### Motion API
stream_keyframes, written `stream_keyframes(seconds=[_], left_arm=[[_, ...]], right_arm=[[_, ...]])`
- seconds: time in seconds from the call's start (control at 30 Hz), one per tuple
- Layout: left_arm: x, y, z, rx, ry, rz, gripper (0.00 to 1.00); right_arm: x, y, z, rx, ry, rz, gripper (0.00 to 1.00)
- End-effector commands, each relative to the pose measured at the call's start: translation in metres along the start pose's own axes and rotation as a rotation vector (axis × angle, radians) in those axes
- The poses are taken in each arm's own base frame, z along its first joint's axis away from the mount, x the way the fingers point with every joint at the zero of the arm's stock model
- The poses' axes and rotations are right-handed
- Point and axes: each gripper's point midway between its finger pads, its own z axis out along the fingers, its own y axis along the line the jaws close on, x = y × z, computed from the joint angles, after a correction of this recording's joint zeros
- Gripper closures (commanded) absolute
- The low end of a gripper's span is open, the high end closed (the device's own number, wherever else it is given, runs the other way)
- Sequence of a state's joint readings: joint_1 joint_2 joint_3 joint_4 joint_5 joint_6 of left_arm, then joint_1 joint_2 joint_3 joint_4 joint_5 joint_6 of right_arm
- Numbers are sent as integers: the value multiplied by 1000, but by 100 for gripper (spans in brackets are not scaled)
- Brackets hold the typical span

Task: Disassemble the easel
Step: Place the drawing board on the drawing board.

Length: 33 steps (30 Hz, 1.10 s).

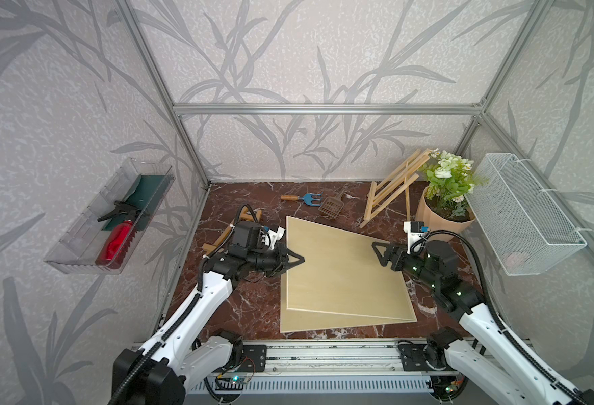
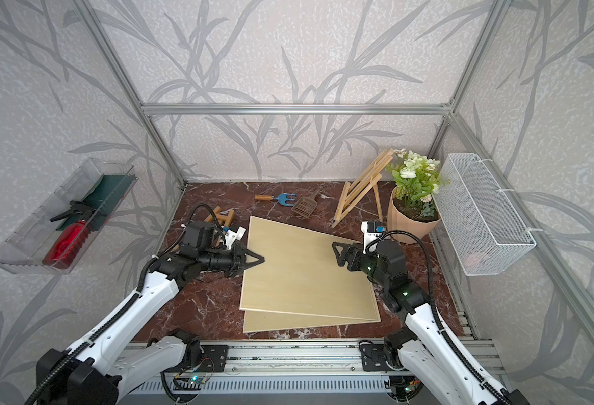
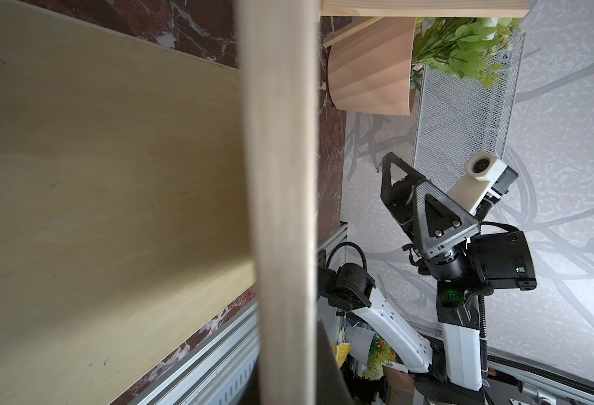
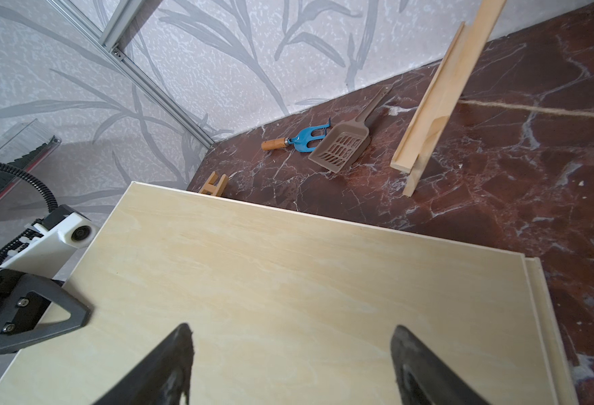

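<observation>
Shut tight, the left pincer (image 1: 300, 260) grips the left edge of the upper board (image 1: 341, 270), one jaw over it and one under. That edge seems raised a little off the lower board (image 1: 323, 324), and the left wrist view shows the held board edge-on. Toward the right, the right pincer (image 4: 290, 333) hangs with its jaws wide apart above the same board's right side, holding nothing. The easel (image 1: 392, 191) stands at the upper right of the counter (image 1: 246, 308) in both top views, just beside the plant pot (image 1: 439, 217), well apart from both arms and not yet taken apart.

To my eye the boards are the step in hand. The next move calls for laying this board flat and letting go. After that comes a reach to the back right for the frame, without knocking the pot.

A clear tray (image 1: 78, 245) with a red bottle (image 1: 116, 242) hangs on the left wall. The dark red marbled counter carries a blue hand fork (image 1: 311, 200) and a brown scoop (image 1: 332, 205) at the back. A white mesh basket (image 1: 534, 217) hangs on the right wall.
</observation>
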State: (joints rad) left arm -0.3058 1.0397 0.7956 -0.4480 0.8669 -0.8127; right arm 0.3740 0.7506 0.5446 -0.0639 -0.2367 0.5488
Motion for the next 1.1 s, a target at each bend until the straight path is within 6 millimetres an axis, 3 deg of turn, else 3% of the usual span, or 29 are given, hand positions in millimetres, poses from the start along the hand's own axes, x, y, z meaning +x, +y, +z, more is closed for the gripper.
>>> stream_keyframes(seconds=[0.0,0.3,0.5,0.63,0.87,0.97,1.07], left_arm=[[-9,58,2,-225,-83,-41,94],[-15,100,-3,-290,-260,-118,90],[-12,120,2,-324,-263,-153,85],[-13,130,2,-358,-273,-156,77],[-18,138,-5,-419,-297,-135,77],[-14,137,-1,-398,-273,-134,79],[-9,136,3,-388,-242,-129,93]], right_arm=[[-2,4,-3,-21,-18,-15,13],[-3,6,-5,-28,-24,-14,13],[-2,7,-4,-40,-17,-7,13],[-1,7,-4,-41,-17,-7,13],[-2,8,-5,-42,-20,-8,13],[-2,8,-5,-44,-21,-9,13],[-2,8,-5,-43,-21,-8,13]])
